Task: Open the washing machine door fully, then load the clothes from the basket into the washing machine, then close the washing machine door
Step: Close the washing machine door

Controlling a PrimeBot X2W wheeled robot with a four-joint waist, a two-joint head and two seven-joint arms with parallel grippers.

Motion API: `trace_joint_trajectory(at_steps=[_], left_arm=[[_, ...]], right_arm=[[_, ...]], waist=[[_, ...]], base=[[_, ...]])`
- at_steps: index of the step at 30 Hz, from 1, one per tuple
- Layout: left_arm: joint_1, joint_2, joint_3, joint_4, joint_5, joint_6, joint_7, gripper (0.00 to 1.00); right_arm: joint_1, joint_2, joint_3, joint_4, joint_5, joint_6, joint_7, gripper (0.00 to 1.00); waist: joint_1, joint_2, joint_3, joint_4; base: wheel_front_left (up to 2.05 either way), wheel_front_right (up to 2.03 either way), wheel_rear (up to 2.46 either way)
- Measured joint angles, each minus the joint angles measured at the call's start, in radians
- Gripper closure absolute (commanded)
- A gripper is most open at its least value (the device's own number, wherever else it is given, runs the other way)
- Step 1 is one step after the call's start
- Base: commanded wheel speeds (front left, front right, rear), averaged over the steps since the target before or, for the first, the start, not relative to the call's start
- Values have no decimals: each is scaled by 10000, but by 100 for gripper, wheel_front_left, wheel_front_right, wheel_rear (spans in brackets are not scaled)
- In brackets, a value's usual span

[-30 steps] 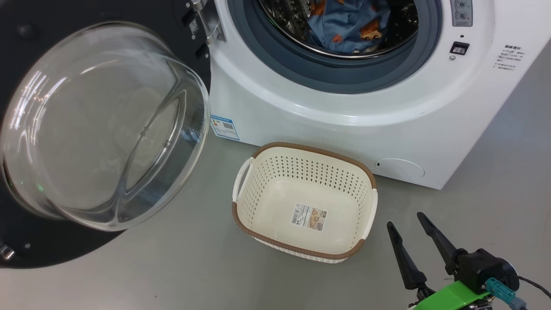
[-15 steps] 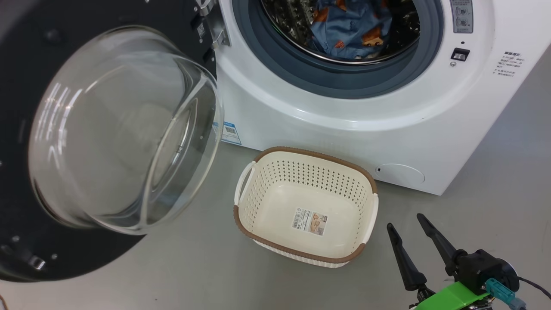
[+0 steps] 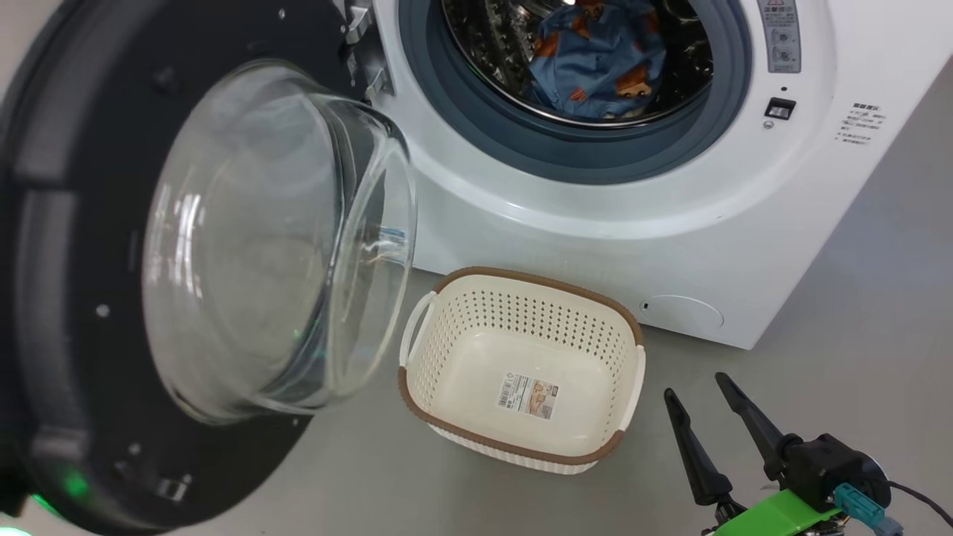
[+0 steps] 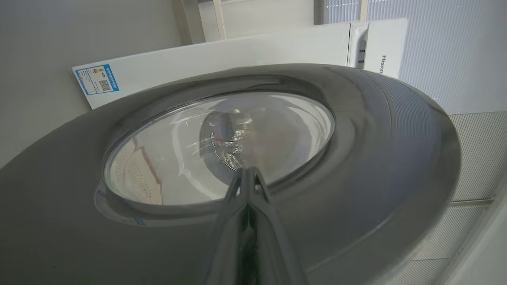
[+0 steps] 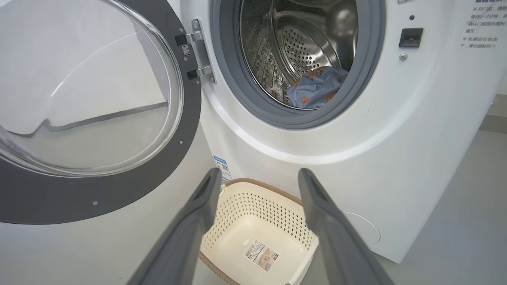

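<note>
Blue clothes [image 3: 595, 67] already in the washing machine [image 3: 558, 231], basket [image 3: 521, 277] empty before it: looks like the closing step. With left gripper [image 4: 247, 178] pressed together at the outer face of the door [image 3: 74, 223] and right gripper [image 3: 694, 384] spread, idle, push next until latched.

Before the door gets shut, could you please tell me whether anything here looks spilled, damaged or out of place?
Nothing stands out. The clothes lie inside the drum, none hanging over the gasket; the basket stands upright and empty on the floor, and the washing machine door looks intact.
</note>
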State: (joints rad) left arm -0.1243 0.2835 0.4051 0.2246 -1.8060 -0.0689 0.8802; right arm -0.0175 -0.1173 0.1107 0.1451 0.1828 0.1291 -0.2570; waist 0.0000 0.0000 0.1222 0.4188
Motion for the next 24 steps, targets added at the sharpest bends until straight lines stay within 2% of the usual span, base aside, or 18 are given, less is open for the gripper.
trace_joint_trajectory(at_steps=[6,10,18,24], left_arm=[[1220,-1093,-662,-2328,38,407,-12,100],[1762,-1494,-1093,-3275,182,570,-15,100],[2219,-1975,-1981,-4190,570,554,-119,100],[2207,-2209,-2734,-4291,742,451,-407,100]], right_arm=[[16,190,-6,-12,13,0,0,0],[34,207,-54,-27,13,0,0,0],[174,263,-213,-38,13,0,0,0],[172,336,-244,-52,13,0,0,0]], waist=[[0,0,-73,-292],[0,0,-83,-588],[0,0,-53,-1288],[0,0,8,-1828]], base=[[0,0,0],[0,0,0],[0,0,0],[0,0,0]])
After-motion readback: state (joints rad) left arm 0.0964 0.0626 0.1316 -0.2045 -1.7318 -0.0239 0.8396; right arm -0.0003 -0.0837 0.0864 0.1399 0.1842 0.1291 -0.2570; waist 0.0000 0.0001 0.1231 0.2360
